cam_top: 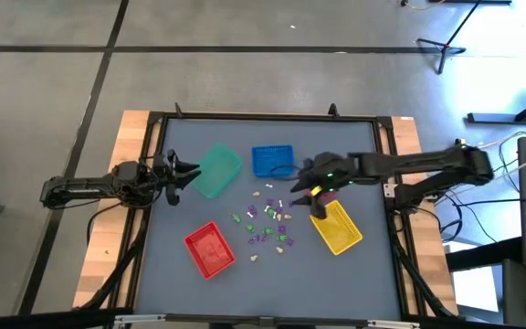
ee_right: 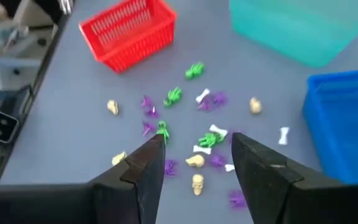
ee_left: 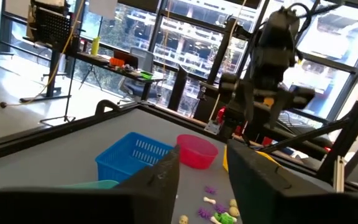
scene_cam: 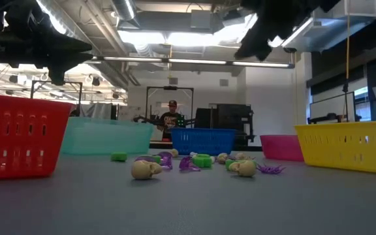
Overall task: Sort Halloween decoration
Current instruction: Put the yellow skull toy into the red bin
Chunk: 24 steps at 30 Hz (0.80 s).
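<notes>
Trinkets: tiny green, purple, white and pale skull pieces, scattered on grey table between the trays.
Left gripper: at green tray near edge, above table; fingers parted, nothing between.
Right gripper: over upper right of the scatter, near blue tray; fingers spread, empty, trinkets visible below.
Red tray: lower left of pile.
Yellow tray: right of pile.
Pink bowl: beside blue tray.
</notes>
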Tool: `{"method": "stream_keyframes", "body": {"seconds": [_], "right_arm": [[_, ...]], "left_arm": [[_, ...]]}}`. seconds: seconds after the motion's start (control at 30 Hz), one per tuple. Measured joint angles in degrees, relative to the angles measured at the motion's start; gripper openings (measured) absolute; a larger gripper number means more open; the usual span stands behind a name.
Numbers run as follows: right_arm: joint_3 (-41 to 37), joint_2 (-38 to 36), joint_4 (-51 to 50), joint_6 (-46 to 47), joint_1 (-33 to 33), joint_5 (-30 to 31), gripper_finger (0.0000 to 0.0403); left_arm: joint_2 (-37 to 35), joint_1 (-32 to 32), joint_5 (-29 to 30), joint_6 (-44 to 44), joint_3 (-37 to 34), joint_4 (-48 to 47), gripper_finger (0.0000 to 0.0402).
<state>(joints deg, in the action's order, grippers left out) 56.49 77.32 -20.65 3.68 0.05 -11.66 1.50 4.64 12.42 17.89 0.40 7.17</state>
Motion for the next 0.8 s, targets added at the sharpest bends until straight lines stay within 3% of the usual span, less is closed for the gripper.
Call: {"method": "stream_keyframes", "body": {"seconds": [0.5,0.67,0.8], "right_arm": [[0.02,16.72,0.95,-4.41,3.87,0.68,0.0184],[0.02,19.83,1.21,-5.51,5.68,6.43,0.0184],[0.02,22.25,1.41,-5.44,5.68,6.53,0.0184]], "left_arm": [[0.0,0.0,-0.09,0.0,0.0,-0.03,0.0113],[0.0,0.0,-0.09,-0.02,0.0,-0.03,0.0112],[0.0,0.0,-0.09,-0.02,0.0,-0.03,0.0112]]}}
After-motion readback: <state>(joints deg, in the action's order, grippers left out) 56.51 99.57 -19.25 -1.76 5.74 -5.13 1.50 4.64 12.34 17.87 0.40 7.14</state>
